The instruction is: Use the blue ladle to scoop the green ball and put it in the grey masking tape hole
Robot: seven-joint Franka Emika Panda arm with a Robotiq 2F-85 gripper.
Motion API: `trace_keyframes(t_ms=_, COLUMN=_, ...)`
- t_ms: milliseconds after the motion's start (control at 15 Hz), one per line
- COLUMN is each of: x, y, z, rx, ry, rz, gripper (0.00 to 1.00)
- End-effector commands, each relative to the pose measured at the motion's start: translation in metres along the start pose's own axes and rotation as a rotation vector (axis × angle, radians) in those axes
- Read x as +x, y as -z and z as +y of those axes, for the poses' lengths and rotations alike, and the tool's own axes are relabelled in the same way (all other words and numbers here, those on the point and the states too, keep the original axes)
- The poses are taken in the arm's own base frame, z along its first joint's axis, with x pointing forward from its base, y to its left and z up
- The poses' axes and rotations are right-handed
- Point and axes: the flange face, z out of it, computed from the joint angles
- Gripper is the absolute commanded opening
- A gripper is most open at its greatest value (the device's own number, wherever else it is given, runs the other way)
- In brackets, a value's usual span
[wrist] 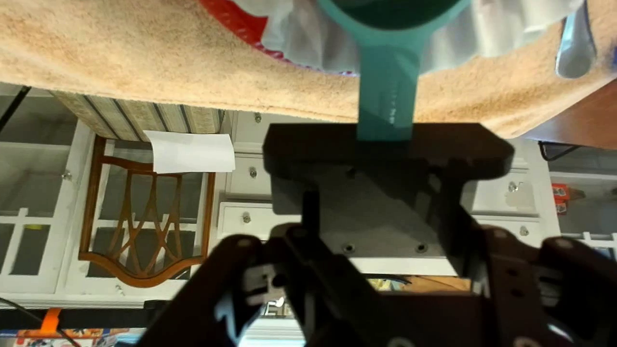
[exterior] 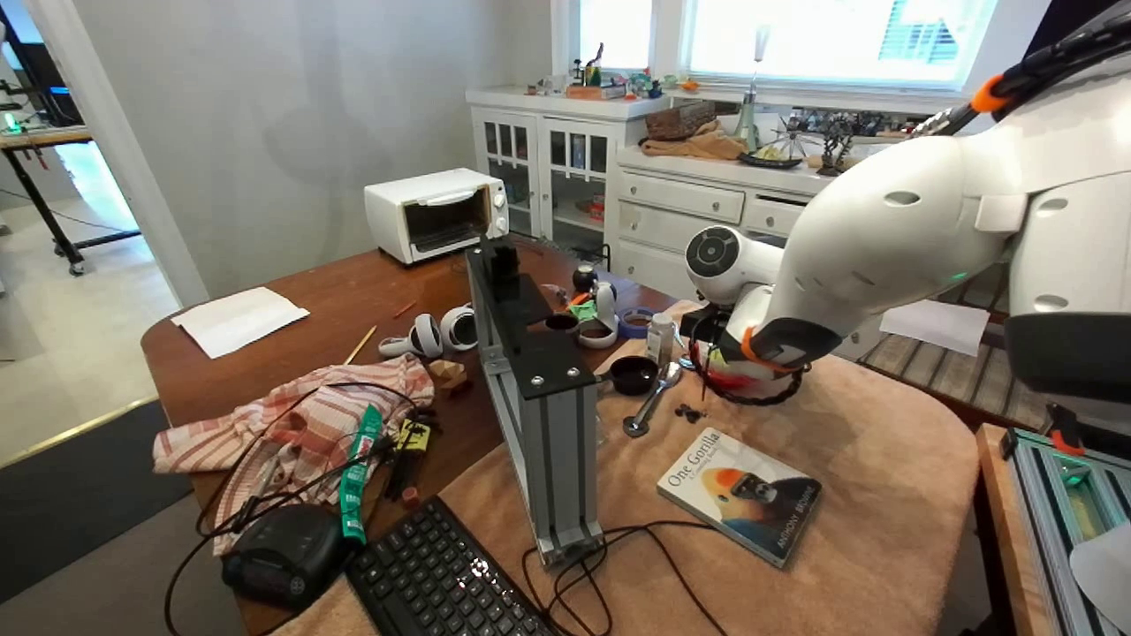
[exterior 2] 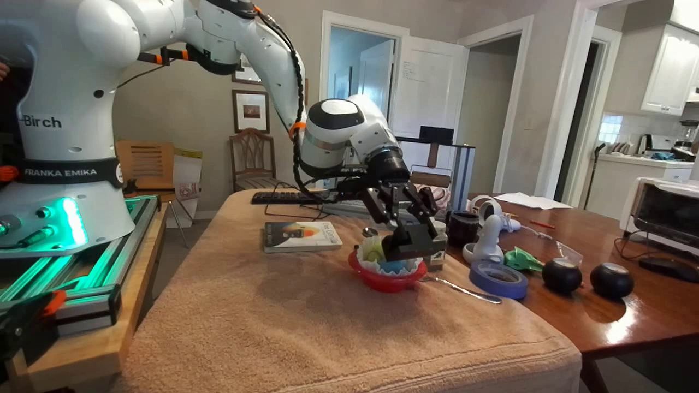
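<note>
Tan cloth point(exterior 2: 256, 322) was spread over part of the wooden surface point(exterior 2: 655, 314), and a red bowl point(exterior 2: 385, 284) with a white frilled lining point(wrist: 318, 43) was set on it. Just beside the bowl a metal spoon point(exterior 2: 467, 290) was laid, its handle pointed toward the blue-violet tape roll point(exterior 2: 498, 279), so the stretch between bowl and roll was partly taken up. Near the roll, a white controller point(exterior 2: 487, 245), a black mug point(exterior 2: 463, 226) and a round black object point(exterior 2: 561, 274) were gathered. In an exterior view, a white bottle point(exterior: 660, 338) and a dark vessel point(exterior: 633, 375) were seen near the bowl, while a book point(exterior: 740, 496) was placed farther off on the cloth.

The jaws were clamped on the blue ladle point(wrist: 389, 86); its short handle was seen to run out from a broad black piece point(wrist: 328, 144) at their ends, and to which of the two that piece belonged could not be told. The ladle's cup was held inside the lining, partly hidden by the frill. The green ball point(exterior 2: 374, 251) was seen in the same bowl, near the cup and just beside the black piece; whether it was touched by the ladle could not be made out.
</note>
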Motion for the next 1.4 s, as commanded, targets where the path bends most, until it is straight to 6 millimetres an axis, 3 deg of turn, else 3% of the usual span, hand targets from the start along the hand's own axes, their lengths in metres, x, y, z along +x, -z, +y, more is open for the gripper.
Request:
trace_keyframes(t_ms=0, x=0.002, y=-0.001, z=-0.006, rx=-0.035, ry=0.119, rz=-0.091, gripper=0.35)
trace_keyframes(t_ms=400, x=0.029, y=-0.029, z=-0.012, rx=-0.130, ry=0.223, rz=-0.215, gripper=0.35)
trace_keyframes(t_ms=1000, x=0.126, y=-0.068, z=-0.004, rx=-0.194, ry=0.051, rz=-0.365, gripper=0.35)
trace_keyframes(t_ms=1333, x=0.153, y=-0.074, z=-0.004, rx=-0.156, ry=0.011, rz=-0.483, gripper=0.35)
